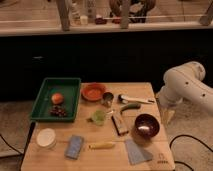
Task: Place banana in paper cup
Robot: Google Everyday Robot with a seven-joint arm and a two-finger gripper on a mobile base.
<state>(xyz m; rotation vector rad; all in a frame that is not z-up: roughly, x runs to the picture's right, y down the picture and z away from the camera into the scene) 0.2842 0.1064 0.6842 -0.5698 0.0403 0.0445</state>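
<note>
The yellow banana lies flat near the front edge of the wooden table, between the blue sponge and a grey cloth. The white paper cup stands upright at the front left corner, left of the sponge. My gripper hangs pointing down off the table's right edge, beside the maroon bowl and far from the banana and the cup. It holds nothing that I can see.
A green tray at back left holds an orange fruit and grapes. Mid-table stand an orange bowl, metal cup, light green cup, dark green vegetable, white-handled utensil and a dark block.
</note>
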